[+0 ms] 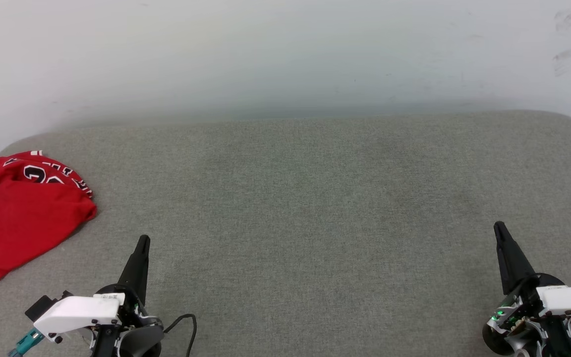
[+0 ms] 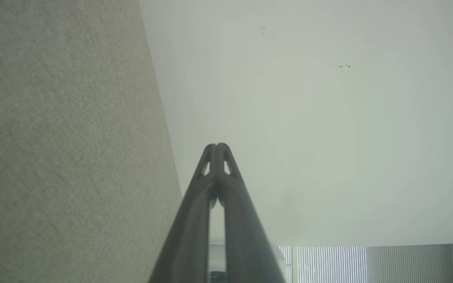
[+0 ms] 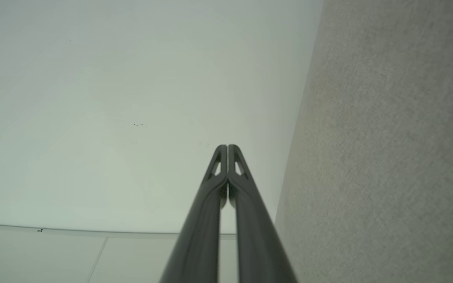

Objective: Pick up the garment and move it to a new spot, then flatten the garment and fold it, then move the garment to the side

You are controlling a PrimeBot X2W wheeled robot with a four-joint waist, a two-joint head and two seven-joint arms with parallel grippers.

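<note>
You are looking into a bare indoor room, more test space than home — a wide grey fabric pad is sitting against a scuffed white wall, and pale vertical blinds are hanging past the wall's end.

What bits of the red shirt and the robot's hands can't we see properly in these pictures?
Head view, the garment: the picture's left edge cuts it off, so its whole shape can't be told.
Head view, its lettering: crumpled folds hide most of it, so it can't be read.
Head view, the left gripper and right gripper: the bottom edge cuts off their arms.
</note>
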